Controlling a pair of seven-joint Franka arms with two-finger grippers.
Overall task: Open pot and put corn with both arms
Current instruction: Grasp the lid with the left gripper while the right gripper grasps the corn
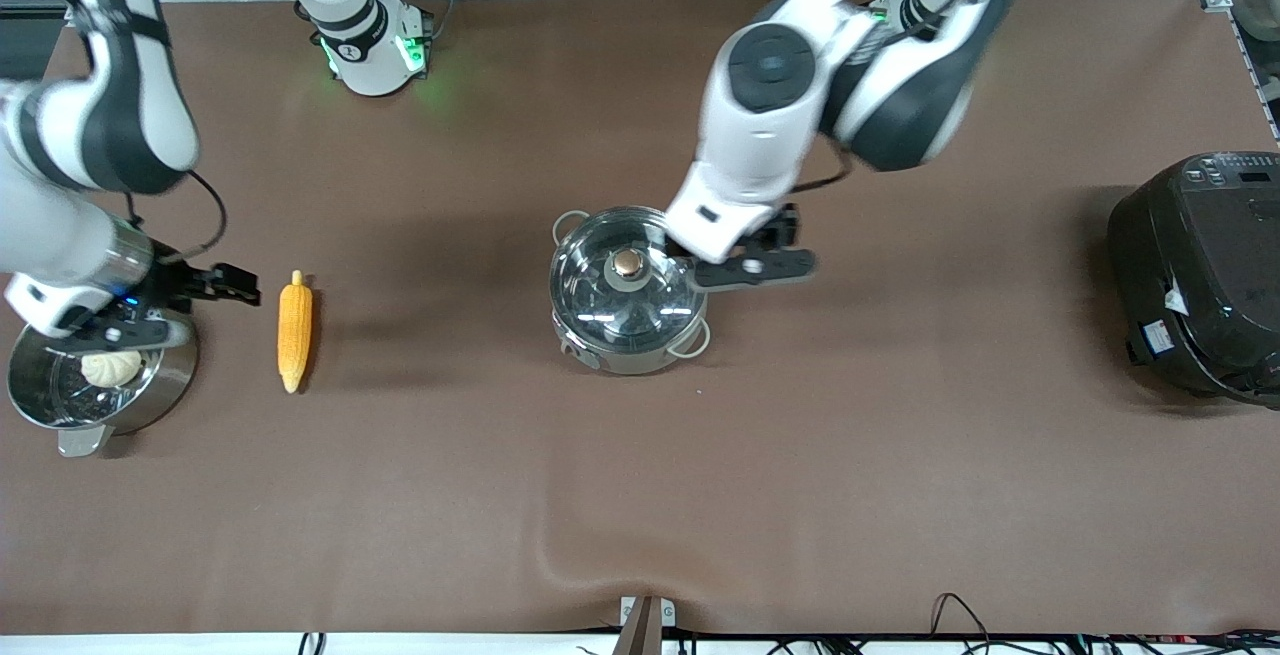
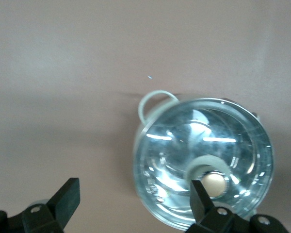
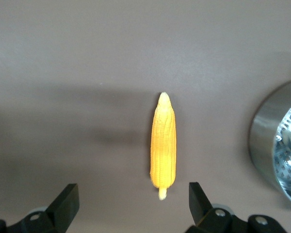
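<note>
The steel pot (image 1: 625, 330) stands mid-table with its glass lid (image 1: 600, 295) on and the copper knob (image 1: 628, 263) on top. My left gripper (image 1: 757, 265) hovers open and empty beside the pot's rim, toward the left arm's end of the table. In the left wrist view the lidded pot (image 2: 203, 145) lies ahead of the open left gripper (image 2: 134, 201), one fingertip (image 2: 200, 196) next to the knob (image 2: 214, 183). The corn (image 1: 294, 330) lies on the table toward the right arm's end. My right gripper (image 1: 215, 283) is open and empty beside it. In the right wrist view the corn (image 3: 163, 145) lies ahead of the open right gripper (image 3: 132, 204).
A steel steamer pot (image 1: 160, 390) holding a white bun (image 1: 112, 367) stands below the right wrist, also showing in the right wrist view (image 3: 266, 141). A big black rice cooker (image 1: 1200, 275) sits at the left arm's end of the table.
</note>
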